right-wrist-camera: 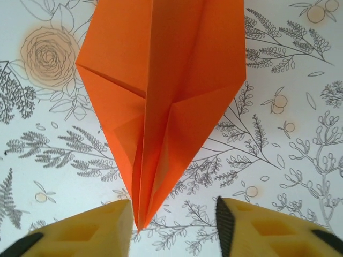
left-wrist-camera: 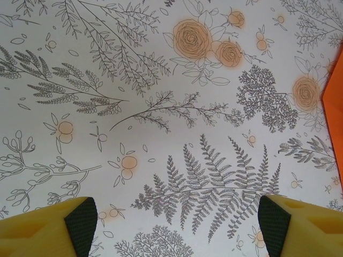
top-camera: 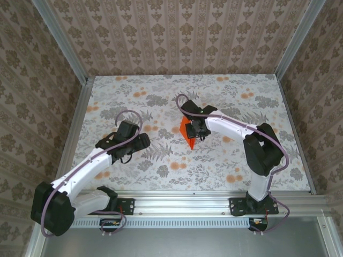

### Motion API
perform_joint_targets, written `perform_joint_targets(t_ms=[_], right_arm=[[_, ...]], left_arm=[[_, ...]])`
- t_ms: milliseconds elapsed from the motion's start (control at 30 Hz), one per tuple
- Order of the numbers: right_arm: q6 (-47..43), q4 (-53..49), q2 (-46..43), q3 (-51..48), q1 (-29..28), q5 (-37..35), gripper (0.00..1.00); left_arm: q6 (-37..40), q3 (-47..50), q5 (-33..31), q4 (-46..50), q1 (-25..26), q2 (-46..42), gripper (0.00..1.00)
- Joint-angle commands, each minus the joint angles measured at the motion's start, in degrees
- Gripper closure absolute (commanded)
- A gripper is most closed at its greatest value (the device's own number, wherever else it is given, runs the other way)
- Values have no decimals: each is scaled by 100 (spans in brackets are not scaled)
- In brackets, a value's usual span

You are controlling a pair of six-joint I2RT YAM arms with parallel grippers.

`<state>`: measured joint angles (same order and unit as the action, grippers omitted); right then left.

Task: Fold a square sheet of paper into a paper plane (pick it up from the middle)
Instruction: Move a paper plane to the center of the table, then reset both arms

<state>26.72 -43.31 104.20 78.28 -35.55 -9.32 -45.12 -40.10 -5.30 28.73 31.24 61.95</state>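
The paper plane lies on the floral counter a little right of its middle, a bright orange dart whose point is turned toward the arms' bases. The right claw sits just beside and partly over it. In the right wrist view the plane shows a sharp centre crease, with folded flaps slanting in from both sides down to a narrow tip. That tip reaches into the gap of the right claw, whose yellow fingers stand apart without clamping anything (the tip lies very close to the inner edge of one finger, though whether they touch cannot be told). The left claw hangs over bare counter well apart from the plane, to its left. From the left wrist camera its claw is spread wide, the dark pads at the two bottom corners with only printed ferns between them. A sliver of the orange plane shows at the right edge of that view.
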Motion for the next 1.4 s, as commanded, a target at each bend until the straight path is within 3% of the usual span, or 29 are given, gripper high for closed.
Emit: perform_joint_targets(t_ms=[0, 167, 267, 300, 467, 533, 600, 667, 767, 800, 900, 1000, 1100, 1133, 1267, 1367], right_arm=[[-126, -277, -631, 101, 85, -162, 49], [-374, 330, -1980, -754, 543, -719, 36], [-588, 1168, -2961, -1732, 1086, -1344, 15], [-722, 1612, -3334, -2178, 1323, -1575, 1], [-1620, 3904, -4365, -4246, 2244, -2408, 0], [-2048, 4621, -4336, -4733, 2491, -2381, 0], [-1848, 4967, -4037, -4890, 2791, -2075, 0], [-1960, 5384, -3611, -4906, 2891, -1645, 0], [-2277, 7027, -2765, -5133, 2912, -1561, 0], [-2292, 7043, -2619, -4998, 2918, -1509, 0], [-2530, 8559, -2018, -5166, 2987, -1020, 0], [-2474, 8514, -1849, -5143, 3119, -571, 0], [-2634, 10751, -1366, -6051, 3210, -11, 0], [-2624, 10848, -1468, -6126, 3212, -7, 0], [-2375, 9705, -1552, -5646, 3336, -110, 0], [-2382, 9827, -1547, -5691, 3344, -144, 0]], left_arm=[[221, 46, 17, 62, -74, -130, 18], [700, 40, -656, 121, -157, -180, 17], [1304, 100, -1563, -24, -275, -290, 17], [1585, 162, -1884, -197, -386, -324, 16], [2844, 496, -2344, -1324, -1235, -459, 14], [3049, 737, -2045, -1841, -1771, -364, 13], [3232, 714, -1561, -1948, -2240, -248, 12], [3589, 824, -1625, -2406, -2365, -127, 12], [3861, 1171, -1598, -3345, -2469, 102, 11], [3960, 1289, -1597, -3711, -2495, 263, 11], [4248, 1375, -1509, -4383, -2535, 786, 11], [4355, 1535, -1060, -5475, -2664, 1157, 9], [4536, 1419, -867, -6053, -2733, 1577, 9], [4564, 1338, -679, -6137, -2777, 1713, 9], [4758, 1573, 23, -7345, -2887, 2457, 8], [4660, 1623, 24, -7388, -2966, 2494, 4]])
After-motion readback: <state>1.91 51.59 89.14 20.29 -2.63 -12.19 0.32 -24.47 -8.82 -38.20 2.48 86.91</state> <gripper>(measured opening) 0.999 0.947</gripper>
